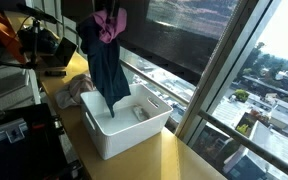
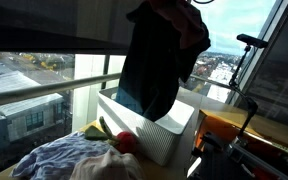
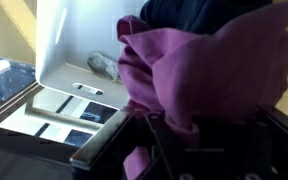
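Pinching a dark blue garment [image 1: 106,65] and a magenta garment [image 1: 111,25] in the tightly clamped gripper [image 3: 169,130], dangling both over the white bin [image 1: 149,128] already holding a grey cloth [image 1: 141,112], seemingly heading for the clothes pile [image 1: 76,92] alongside.

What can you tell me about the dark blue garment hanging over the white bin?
The dark blue garment is soft, limp fabric, plain with no print showing. It hangs lengthwise in loose folds, narrowing downward. Its top is bunched with a magenta cloth, which the shut gripper pinches. Its lower end dips inside the white bin; whether it touches the bottom cannot be told.
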Controlling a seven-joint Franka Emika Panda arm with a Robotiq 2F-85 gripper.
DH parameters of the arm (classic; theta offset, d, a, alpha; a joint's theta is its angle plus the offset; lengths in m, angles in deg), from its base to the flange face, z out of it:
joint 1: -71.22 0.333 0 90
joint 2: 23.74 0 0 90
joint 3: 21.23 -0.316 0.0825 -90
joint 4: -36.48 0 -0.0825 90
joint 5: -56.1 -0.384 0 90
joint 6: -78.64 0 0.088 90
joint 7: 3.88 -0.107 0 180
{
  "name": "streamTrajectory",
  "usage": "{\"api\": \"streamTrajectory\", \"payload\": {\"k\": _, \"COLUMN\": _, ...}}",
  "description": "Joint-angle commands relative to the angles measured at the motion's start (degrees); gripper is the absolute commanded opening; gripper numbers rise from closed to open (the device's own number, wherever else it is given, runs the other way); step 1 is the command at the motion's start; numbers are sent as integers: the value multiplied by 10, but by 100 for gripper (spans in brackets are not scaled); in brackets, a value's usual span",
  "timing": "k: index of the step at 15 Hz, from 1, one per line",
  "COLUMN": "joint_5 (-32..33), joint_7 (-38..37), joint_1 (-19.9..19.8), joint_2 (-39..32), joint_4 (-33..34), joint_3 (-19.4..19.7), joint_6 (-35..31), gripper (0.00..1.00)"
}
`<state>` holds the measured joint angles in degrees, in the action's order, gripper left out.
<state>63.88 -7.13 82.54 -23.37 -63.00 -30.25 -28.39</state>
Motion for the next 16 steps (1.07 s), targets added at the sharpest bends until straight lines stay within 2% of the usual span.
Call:
{"api": "streamTrajectory", "payload": {"k": 1, "joint_5": 4, "joint_7": -8, "joint_1": 19, "joint_2": 24, "joint_4": 42, "joint_3": -32, "joint_6": 40, "gripper": 0}}
{"api": "streamTrajectory", "payload": {"k": 6, "joint_5": 6, "joint_7": -15, "joint_1": 43, "joint_2": 30, "joint_4": 94, "joint_3": -70, "joint_6": 70, "gripper": 0}}
{"api": "streamTrajectory", "payload": {"k": 11, "joint_5": 23, "joint_7": -30, "joint_1": 67, "joint_2": 5, "joint_4": 233, "joint_3": -108, "joint_6": 129, "gripper": 0}}
{"api": "streamTrajectory", "payload": {"k": 13, "joint_5": 37, "joint_7": -31, "joint_1": 74, "joint_2": -9, "joint_4": 269, "joint_3": -119, "joint_6": 141, "gripper": 0}}
{"api": "streamTrajectory", "payload": {"k": 16, "joint_5": 51, "joint_7": -33, "joint_1": 80, "joint_2": -21, "joint_4": 246, "joint_3": -126, "joint_6": 118, "gripper": 0}}
